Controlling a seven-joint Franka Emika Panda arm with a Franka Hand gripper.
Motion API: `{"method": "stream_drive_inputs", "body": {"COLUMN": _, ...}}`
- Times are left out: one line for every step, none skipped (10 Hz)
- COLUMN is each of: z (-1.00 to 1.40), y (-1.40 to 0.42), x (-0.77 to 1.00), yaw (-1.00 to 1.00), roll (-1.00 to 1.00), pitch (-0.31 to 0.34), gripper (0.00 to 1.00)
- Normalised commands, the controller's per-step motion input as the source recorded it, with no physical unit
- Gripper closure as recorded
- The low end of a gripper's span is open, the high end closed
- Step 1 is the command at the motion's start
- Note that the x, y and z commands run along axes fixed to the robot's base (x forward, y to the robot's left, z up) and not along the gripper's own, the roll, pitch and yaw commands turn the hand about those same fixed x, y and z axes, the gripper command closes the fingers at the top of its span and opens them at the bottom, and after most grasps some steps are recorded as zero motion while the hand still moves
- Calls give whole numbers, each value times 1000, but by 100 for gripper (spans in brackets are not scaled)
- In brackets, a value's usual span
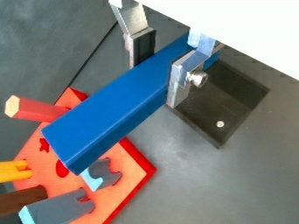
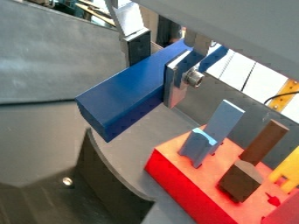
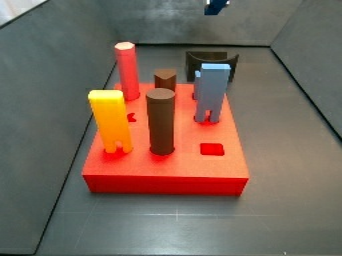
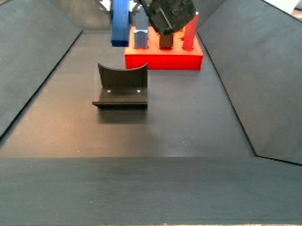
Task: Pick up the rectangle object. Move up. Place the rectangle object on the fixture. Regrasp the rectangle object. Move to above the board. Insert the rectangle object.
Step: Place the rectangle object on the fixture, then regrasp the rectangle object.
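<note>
Up close, in both wrist views, the gripper (image 1: 166, 54) has its two flat silver fingers (image 1: 186, 74) clamped on one end of the rectangle object (image 1: 111, 115), a saturated-blue bar with a rectangular section. The bar runs out lengthwise from between the fingers and is held in the air, touching nothing else.

Past the bar's free end in a wrist view lies a corner of the red board (image 1: 126, 178), with a red peg (image 1: 31, 108), a yellow peg (image 1: 14, 171) and a dark brown cylinder (image 1: 17, 202) on it. Under the gripper sits the dark base plate of the fixture (image 1: 228, 101).

In a wrist view the same blue bar (image 2: 128, 96) is pinched in the gripper (image 2: 160, 58), and the board (image 2: 222, 188) shows beside it, carrying a light-blue peg (image 2: 218, 131) and a brown piece (image 2: 263, 144). A dark plate of the fixture (image 2: 105, 188) lies beneath.

In a side view the board (image 3: 167, 165) fills the middle of the dark floor. On it stand a yellow peg (image 3: 107, 120), a red peg (image 3: 127, 70), a dark brown cylinder, a shorter, angular dark brown piece and a light-blue peg (image 3: 211, 92). The black fixture (image 3: 209, 62) stands just behind the board. Only a small blue tip of the bar (image 3: 215, 5) shows at the upper edge.

In a side view the fixture (image 4: 120, 86) stands alone on the floor, well apart from the board (image 4: 165, 55) behind it. The gripper (image 4: 169, 13) hangs above the board's near side, and the blue bar (image 4: 120, 22) hangs upright beside it, clear of the floor.
</note>
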Motion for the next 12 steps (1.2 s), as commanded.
{"method": "stream_drive_inputs", "body": {"z": -1000, "y": 141, "x": 134, "yaw": -127, "roll": -1000, "pitch": 251, "gripper": 100}}
{"method": "stream_drive_inputs", "body": {"z": -1000, "y": 140, "x": 144, "yaw": -152, "roll": -920, "pitch": 249, "gripper": 100}}
{"method": "stream_drive_inputs", "body": {"z": -1000, "y": 135, "x": 156, "yaw": -189, "roll": -713, "pitch": 206, "gripper": 100}}
{"method": "stream_drive_inputs", "body": {"z": -1000, "y": 139, "x": 156, "yaw": -210, "roll": -544, "pitch": 151, "gripper": 100}}
{"method": "stream_drive_inputs", "body": {"z": -1000, "y": 136, "x": 163, "yaw": -222, "roll": -320, "pitch": 82, "gripper": 100}}
{"method": "stream_drive_inputs", "body": {"z": -1000, "y": 131, "x": 170, "yaw": -217, "roll": -246, "pitch": 53, "gripper": 100}}
{"method": "stream_drive_inputs", "body": {"z": -983, "y": 132, "x": 176, "yaw": -195, "roll": -186, "pitch": -7, "gripper": 100}}
{"method": "stream_drive_inputs", "body": {"z": -770, "y": 110, "x": 145, "yaw": -171, "roll": -171, "pitch": -37, "gripper": 100}}
{"method": "stream_drive_inputs", "body": {"z": -505, "y": 75, "x": 114, "yaw": -131, "roll": -156, "pitch": -68, "gripper": 100}}
{"method": "stream_drive_inputs", "body": {"z": -382, "y": 60, "x": 99, "yaw": -111, "roll": -148, "pitch": -80, "gripper": 100}}
{"method": "stream_drive_inputs", "body": {"z": 0, "y": 0, "x": 0, "yaw": 0, "roll": 0, "pitch": 0, "gripper": 0}}
{"method": "stream_drive_inputs", "body": {"z": 1000, "y": 0, "x": 0, "yaw": 2, "roll": -9, "pitch": 16, "gripper": 0}}
